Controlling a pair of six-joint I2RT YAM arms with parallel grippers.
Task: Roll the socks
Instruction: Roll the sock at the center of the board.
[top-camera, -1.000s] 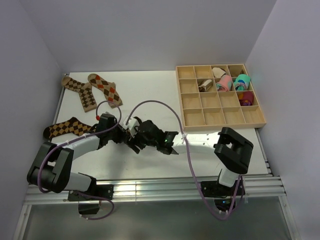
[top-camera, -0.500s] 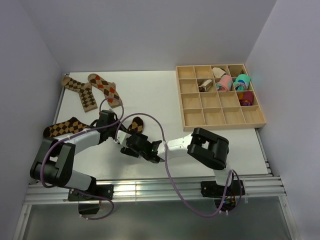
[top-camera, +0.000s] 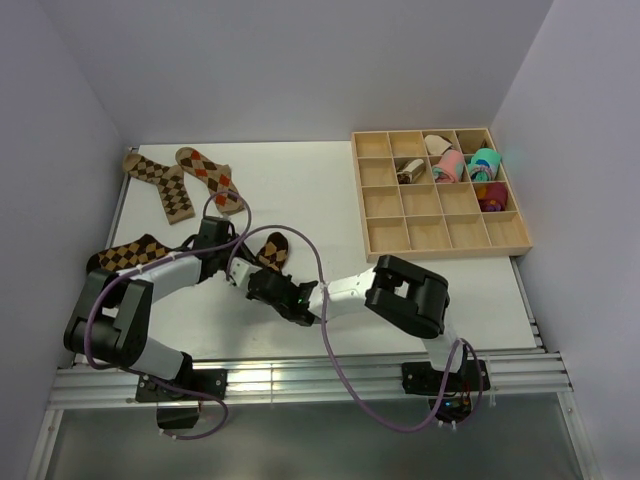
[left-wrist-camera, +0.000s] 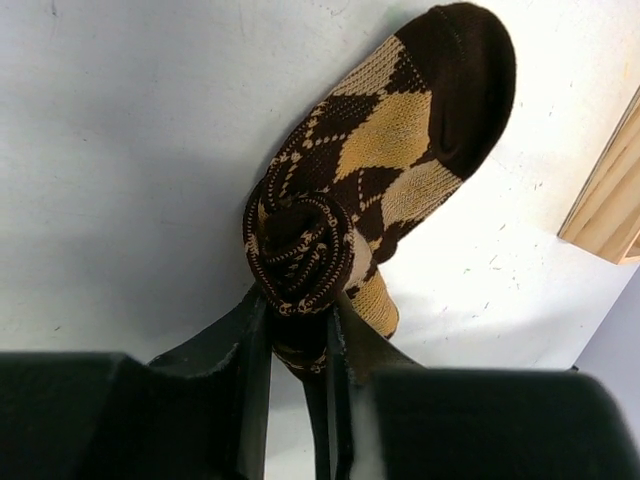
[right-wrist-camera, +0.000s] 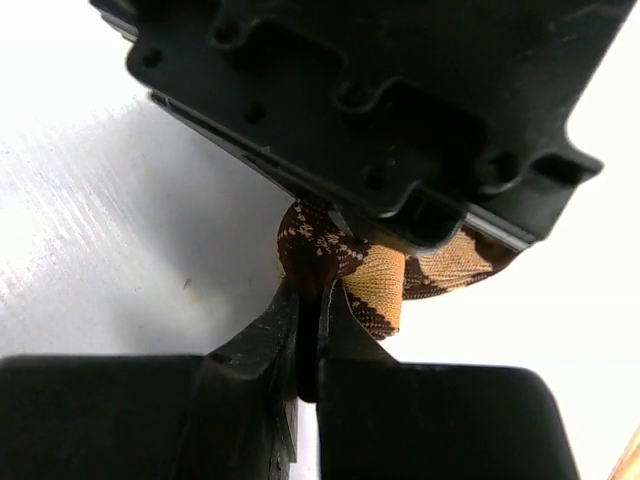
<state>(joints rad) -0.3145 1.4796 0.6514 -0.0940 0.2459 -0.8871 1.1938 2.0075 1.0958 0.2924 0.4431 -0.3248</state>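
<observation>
Sock status: the half-rolled sock (left-wrist-camera: 390, 140) sits on the white table (top-camera: 300, 190) around the middle, a bit left of the wooden tray (top-camera: 445, 250). One end is wound into a tight little spiral, and the dark toe end lies flat, pointing off toward the tray.

The left gripper (left-wrist-camera: 300, 305) is pinching that spiral, with one of its fingers (left-wrist-camera: 250, 335) on each side of it. The right gripper (right-wrist-camera: 310, 300) comes in from the opposite side with its jaws squeezed nearly together. Its tips are right up against the roll, just under the left gripper's body. It's actually caught a bit of fabric.

Over in the far left corner, a brown argyle sock (top-camera: 163, 186) and an orange-diamond sock (top-camera: 210, 178) lie flat side by side. A darker argyle sock (top-camera: 135, 256) lies by the left edge, next to the left arm. The tray has pink and teal bundles (top-camera: 465, 165) in its far compartments.
</observation>
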